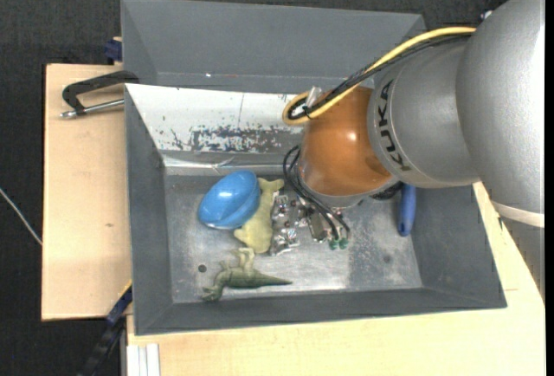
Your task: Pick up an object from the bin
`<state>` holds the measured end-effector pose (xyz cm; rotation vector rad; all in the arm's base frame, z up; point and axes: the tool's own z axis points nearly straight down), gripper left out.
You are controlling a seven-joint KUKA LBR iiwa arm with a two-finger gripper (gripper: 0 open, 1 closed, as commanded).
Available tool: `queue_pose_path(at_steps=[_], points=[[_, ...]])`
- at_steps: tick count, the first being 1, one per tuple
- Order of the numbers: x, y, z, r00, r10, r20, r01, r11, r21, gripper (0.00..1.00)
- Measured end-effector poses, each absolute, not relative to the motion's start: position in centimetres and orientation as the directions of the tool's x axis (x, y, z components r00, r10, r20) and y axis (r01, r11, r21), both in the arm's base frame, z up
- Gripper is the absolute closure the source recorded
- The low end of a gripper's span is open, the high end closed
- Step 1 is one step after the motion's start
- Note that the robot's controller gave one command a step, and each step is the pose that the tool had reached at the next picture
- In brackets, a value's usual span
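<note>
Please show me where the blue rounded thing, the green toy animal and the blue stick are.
blue rounded thing (229, 199), camera view, middle of its top.
green toy animal (238, 279), camera view, its body.
blue stick (405, 211), camera view, its middle.

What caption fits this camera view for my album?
Robot gripper down in a grey bin by a blue dome, yellow lump and green toy dinosaur.

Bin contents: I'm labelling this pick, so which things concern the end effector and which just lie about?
Job in hand: end effector, low at mid-bin; pale yellow lump right against it, likely the target.
Lying about: blue domed shell, left; green toy lizard, front; blue stick, right.
</note>
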<state>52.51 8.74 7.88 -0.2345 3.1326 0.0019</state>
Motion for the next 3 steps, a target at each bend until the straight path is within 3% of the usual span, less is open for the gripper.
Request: queue_pose_path(at_steps=[1, 2, 3], points=[[53.6, 9.8, 20.7, -0.928, -0.373, -0.013, -0.373, 0.928, -0.002, 1.00], [55.2, 13.1, 11.9, -0.822, -0.569, 0.001, -0.569, 0.822, 0.003, 1.00], [56.1, 13.3, 22.5, -0.841, -0.541, -0.015, -0.541, 0.841, -0.004, 1.00]])
